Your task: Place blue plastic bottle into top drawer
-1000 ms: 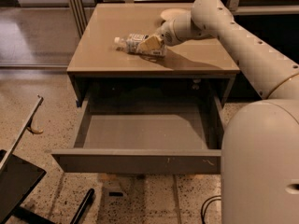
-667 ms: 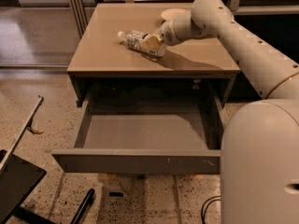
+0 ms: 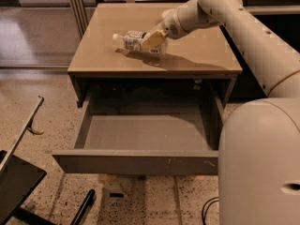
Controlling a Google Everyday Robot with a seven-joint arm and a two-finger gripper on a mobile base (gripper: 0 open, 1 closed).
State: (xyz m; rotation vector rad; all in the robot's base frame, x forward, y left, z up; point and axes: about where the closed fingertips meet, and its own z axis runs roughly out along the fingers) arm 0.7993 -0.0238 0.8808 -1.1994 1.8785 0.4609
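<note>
Jaws pinching the blue plastic bottle [image 3: 133, 40], seemingly just off the table [image 3: 206, 55], gripper [image 3: 154, 39] over its middle, arm [image 3: 253, 36] stretched in from the right, top drawer [image 3: 136, 162] open nearer.

The blue plastic bottle [image 3: 136, 41], clear with a white cap and a white-and-blue label, is held almost level, cap to the left, by the gripper [image 3: 153, 39] just above the tabletop [image 3: 197, 55], while the top drawer [image 3: 136, 163], grey and shallow, is seen pulled open below.

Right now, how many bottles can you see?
1. The blue plastic bottle is on its side over the table, in the gripper. The open top drawer shows none, though its back is dark.
</note>
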